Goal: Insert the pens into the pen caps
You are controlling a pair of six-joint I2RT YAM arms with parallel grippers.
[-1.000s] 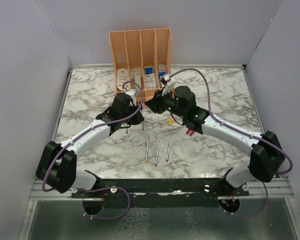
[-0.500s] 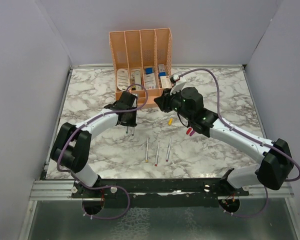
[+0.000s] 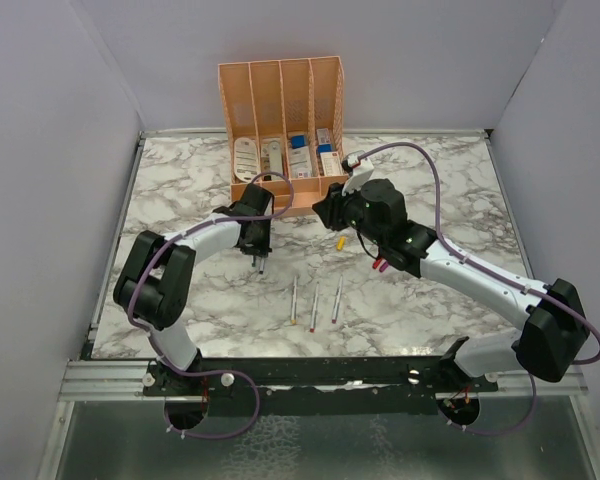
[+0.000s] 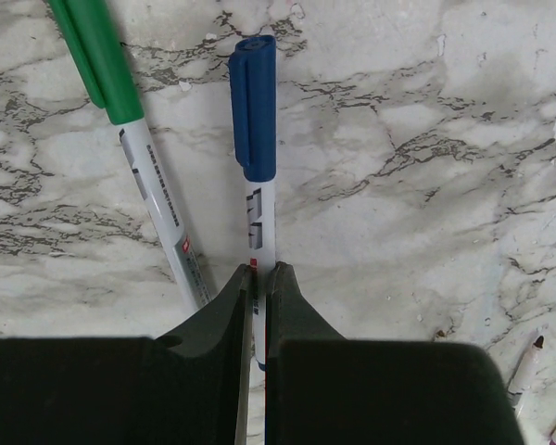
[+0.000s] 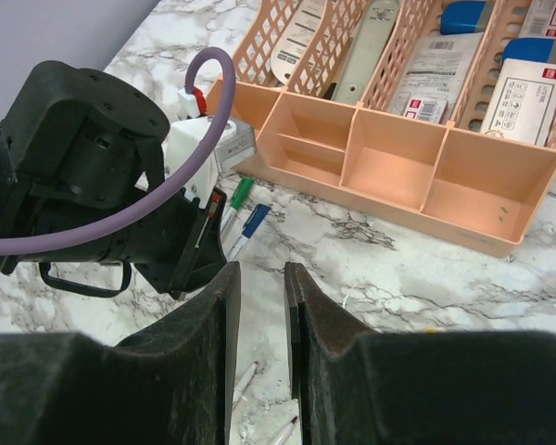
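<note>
My left gripper [image 4: 259, 273] is shut on the white barrel of a pen with a blue cap [image 4: 255, 120], held low over the marble with the cap end pointing away. Beside it lies a pen with a green cap [image 4: 111, 74]. From above, the left gripper [image 3: 261, 262] is left of centre. Three uncapped pens [image 3: 315, 303] lie side by side nearer the front. A yellow cap [image 3: 340, 241] and a red cap [image 3: 377, 265] lie under the right arm. My right gripper [image 5: 262, 269] is open and holds nothing, facing the left gripper from the right.
The peach organiser [image 3: 280, 130] stands at the back centre, its low front compartments [image 5: 398, 176] just beyond the capped pens. The left arm's purple cable [image 5: 167, 185] loops close to the right gripper. Grey walls enclose the table on the left, back and right.
The two grippers have separated. My left gripper has come down and forward from near the organiser with the blue-capped pen. The right gripper has drawn back slightly to the right.
</note>
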